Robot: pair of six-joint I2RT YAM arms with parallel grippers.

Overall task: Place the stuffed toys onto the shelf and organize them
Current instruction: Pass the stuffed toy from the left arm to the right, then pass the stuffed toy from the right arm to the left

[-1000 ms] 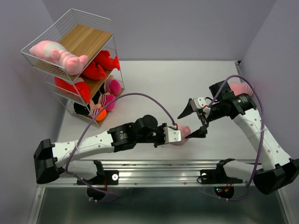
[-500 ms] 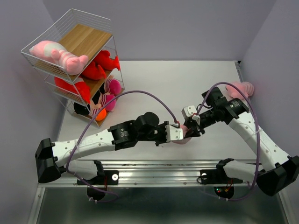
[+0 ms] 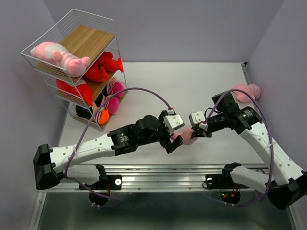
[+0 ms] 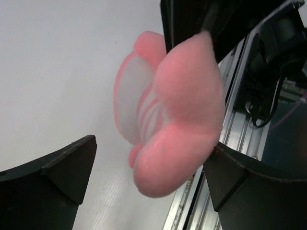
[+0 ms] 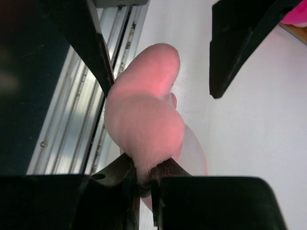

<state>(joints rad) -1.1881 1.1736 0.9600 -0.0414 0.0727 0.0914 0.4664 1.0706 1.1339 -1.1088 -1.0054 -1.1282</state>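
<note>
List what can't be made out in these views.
- Pink plush toy: in the top view, left claw and right claw cover it; wrist views too close to tell the animal.
- Pink toy at right wall: right arm hides part.
- Shelf bottom tier: upper boards hide most of it.

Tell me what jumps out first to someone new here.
Mid-table, the right gripper pinches a pink striped plush toy while the left gripper gapes open around it. At far left, a white wire shelf with wooden boards already holds pink and red plush toys.
</note>
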